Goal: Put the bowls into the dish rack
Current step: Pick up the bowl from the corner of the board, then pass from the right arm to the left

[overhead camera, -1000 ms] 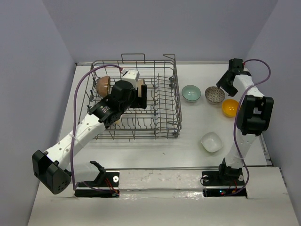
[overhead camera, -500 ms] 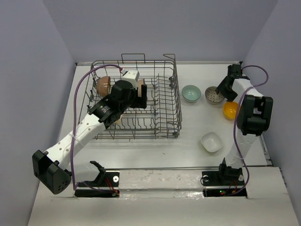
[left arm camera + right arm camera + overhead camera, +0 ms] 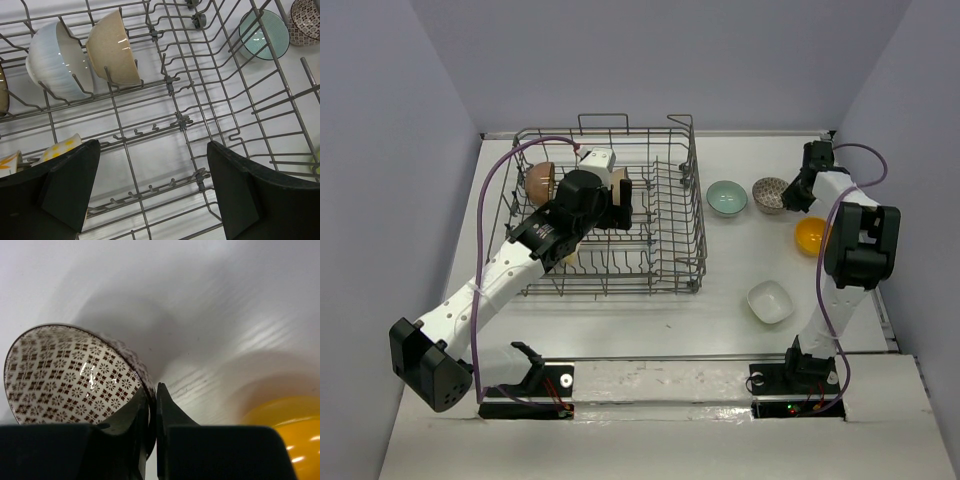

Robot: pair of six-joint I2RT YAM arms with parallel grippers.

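The right gripper (image 3: 152, 390) has its jaws clamped on the rim of the patterned bowl (image 3: 65, 370). One finger sits inside the rim and one outside, at the bowl's 3 o'clock edge in the top view. Whether the bowl is off the tabletop (image 3: 720, 290) cannot be told. This bowl (image 3: 772, 193) sits at about 2 o'clock on the tabletop, with the teal bowl (image 3: 727, 197) just beside it at its 9 o'clock. The orange-yellow bowl (image 3: 810, 233) is near at its 5 o'clock, and the squarish white bowl (image 3: 769, 301) lies well apart at 6 o'clock.

The dish rack (image 3: 698, 225) fills the 9-to-11 o'clock part of the tabletop. The left gripper (image 3: 155, 165) hangs above it over bare tines, jaws wide apart and holding nothing. Racked on edge at its 11 o'clock in the wrist view are a pale blue-white bowl (image 3: 57, 60) and a speckled beige bowl (image 3: 112, 47), touching or nearly so. A yellow-flowered bowl (image 3: 62, 147) shows at 9 o'clock, partly hidden. The top view shows a brown bowl (image 3: 540, 180) in the rack's far-left corner.
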